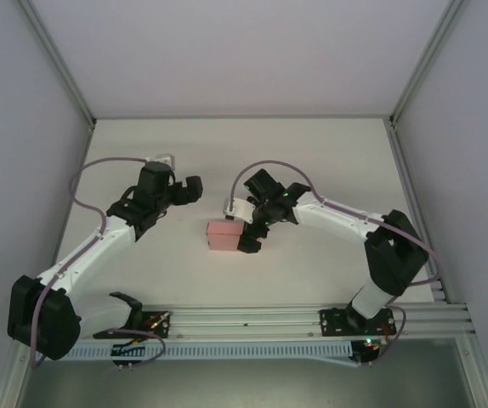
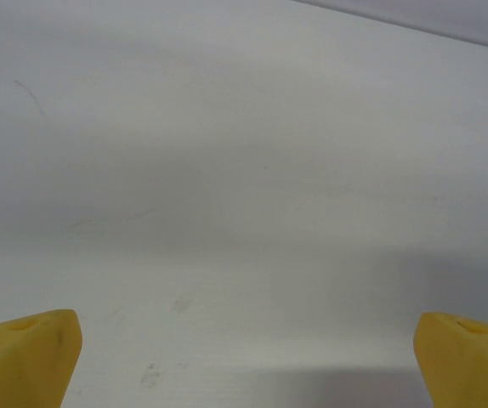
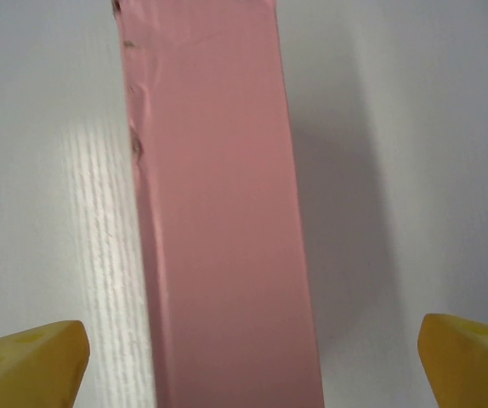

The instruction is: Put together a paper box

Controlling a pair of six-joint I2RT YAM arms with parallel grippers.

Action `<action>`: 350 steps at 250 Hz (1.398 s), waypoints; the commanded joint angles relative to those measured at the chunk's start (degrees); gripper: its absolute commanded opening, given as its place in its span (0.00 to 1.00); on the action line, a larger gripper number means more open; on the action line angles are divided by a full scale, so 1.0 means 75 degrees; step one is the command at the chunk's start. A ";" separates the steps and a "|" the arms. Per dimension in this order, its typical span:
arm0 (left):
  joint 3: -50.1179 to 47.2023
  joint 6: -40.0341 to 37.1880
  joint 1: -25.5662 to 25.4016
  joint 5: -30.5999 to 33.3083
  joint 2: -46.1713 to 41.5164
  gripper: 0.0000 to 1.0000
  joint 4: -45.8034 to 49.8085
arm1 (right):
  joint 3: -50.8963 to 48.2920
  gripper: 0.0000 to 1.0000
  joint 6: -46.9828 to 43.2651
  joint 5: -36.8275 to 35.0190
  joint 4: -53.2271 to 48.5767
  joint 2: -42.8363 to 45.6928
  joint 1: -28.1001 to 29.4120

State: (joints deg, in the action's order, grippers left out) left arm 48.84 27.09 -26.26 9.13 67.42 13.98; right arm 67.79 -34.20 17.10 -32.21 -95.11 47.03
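White table [image 1: 329,153] bearing small pink thin-cardboard box [image 3: 218,212], likely light and easily dented, best pinched across narrow sides; left gripper [image 2: 246,353] and right gripper [image 3: 248,357] spread wide, empty.

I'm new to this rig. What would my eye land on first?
The pink paper box lies near the middle of the white table, the one spot of colour. The right claw stands open astride it, yellow fingertips clear of its sides; the left claw hangs open over bare table.
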 commanded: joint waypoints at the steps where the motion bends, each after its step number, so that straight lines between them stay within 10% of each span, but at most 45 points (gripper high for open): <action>1: -0.0129 -0.0284 0.0158 0.0213 -0.0123 1.00 0.0206 | 0.0515 0.93 -0.1120 -0.0613 -0.0993 -0.0581 0.0247; 45: -0.0163 -0.0342 0.0302 0.0319 -0.0251 1.00 0.0275 | 0.0988 0.47 -0.1239 -0.1320 -0.1329 -0.1124 0.0629; 118: -0.0194 -0.0365 0.0372 0.1341 -0.0734 1.00 0.0435 | 0.0141 0.32 -0.0928 -0.4448 0.0922 -0.0191 0.1111; 181: -0.0429 -0.0371 0.0407 0.1934 -0.1125 1.00 0.0282 | -0.2713 0.35 -0.3426 -0.6858 0.7611 0.0599 0.1201; 249: -0.0664 -0.0425 0.0466 0.2368 -0.1290 1.00 0.0061 | -0.3734 0.39 -0.4631 -0.6718 1.0886 -0.1076 0.0584; 302: -0.0746 -0.0476 0.0501 0.2515 -0.1312 1.00 0.0011 | -0.3876 0.63 -0.4105 -0.6329 1.0289 -0.1455 0.0392; 350: -0.0796 -0.0558 0.0518 0.2552 -0.1357 1.00 -0.0089 | -0.3119 0.95 -0.2388 -0.4968 0.6379 -0.0093 0.0394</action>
State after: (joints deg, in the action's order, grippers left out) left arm 43.31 24.56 -22.92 26.00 58.52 14.83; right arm 40.49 -61.43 -27.92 34.72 -101.49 49.56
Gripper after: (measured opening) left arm 0.997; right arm 0.917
